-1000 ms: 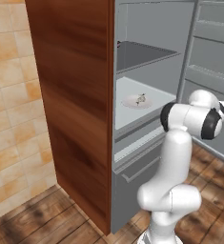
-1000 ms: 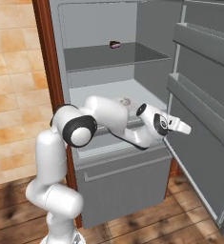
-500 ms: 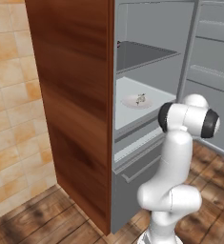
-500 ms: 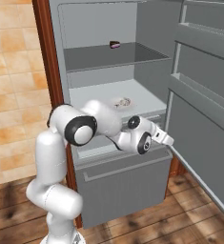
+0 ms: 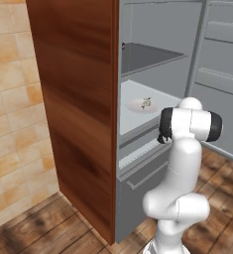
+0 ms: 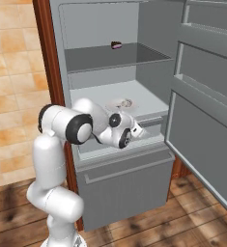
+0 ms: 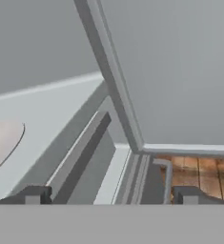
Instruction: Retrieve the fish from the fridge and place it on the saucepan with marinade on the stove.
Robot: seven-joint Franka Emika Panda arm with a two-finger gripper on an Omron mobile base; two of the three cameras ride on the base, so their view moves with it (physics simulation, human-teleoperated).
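- Jaws of the gripper (image 7: 108, 194) stand wide apart, holding nothing.
- The fish (image 6: 126, 102) lies on its plate (image 6: 116, 104) off to one side of the jaws; a straight reach would probably miss.
- The fridge (image 6: 124, 188) shelf edge sits just ahead; I'd fear a knock.

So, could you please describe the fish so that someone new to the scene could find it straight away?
Look inside the open fridge, at its lower white shelf. A pale round plate sits there, and the fish is the tiny greyish-brown thing with dark marks lying on it, unlike the small dark item on the shelf above.

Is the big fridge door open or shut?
Open. The fridge door is swung wide, so its shelves show, with the tiny fish lying on a pale plate inside.
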